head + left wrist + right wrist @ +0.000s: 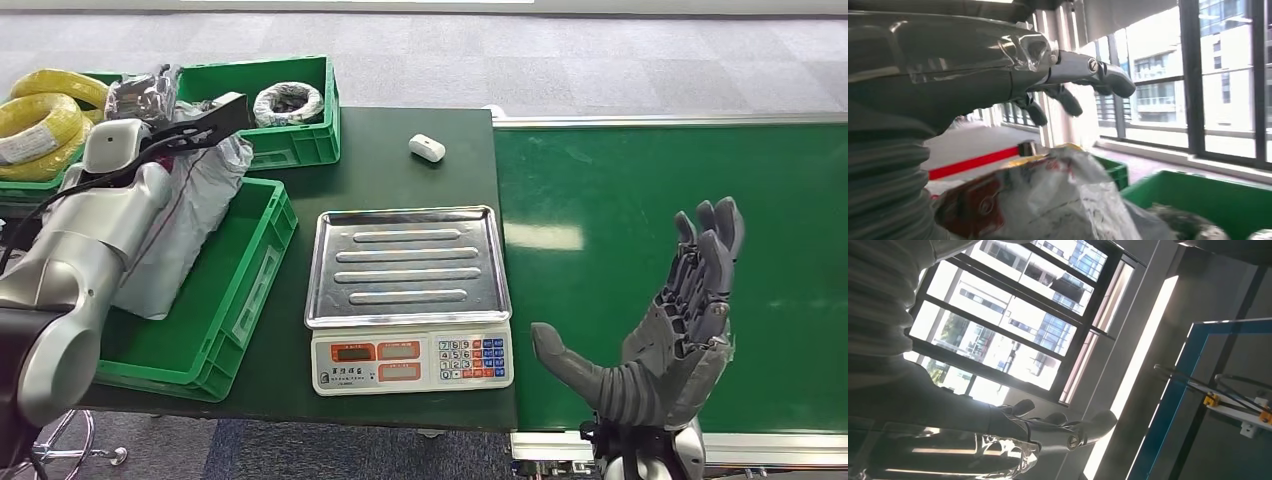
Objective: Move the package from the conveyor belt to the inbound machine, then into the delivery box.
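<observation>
Your crumpled grey plastic-wrapped package [190, 215], with dark red print showing through the wrap, lies slanted in the near green plastic crate [235, 300], its upper end propped over the crate's far rim. The left robot hand [205, 120] sits at that upper end; in the left wrist view its fingers [1068, 100] stretch out straight above the package [1058, 200], apart from it, so you can read this robot hand as wide and holding nothing.

Just beside the crate, on the dark green tabletop [400, 130], you have the electronic scale with a ribbed steel tray [408, 265] and a keypad front. A small white oval device [427, 148] lies beyond it. Behind the near crate, a second green crate [300, 105] holds a coil of black-and-white cable [288, 102], and yellow cable coils [40, 120] fill another at the far left.

To the right runs the green conveyor belt [620, 200]. Over it your right robot hand [665, 330] is raised, palm open, fingers spread upward, thumb out to the side, gripping nothing.
</observation>
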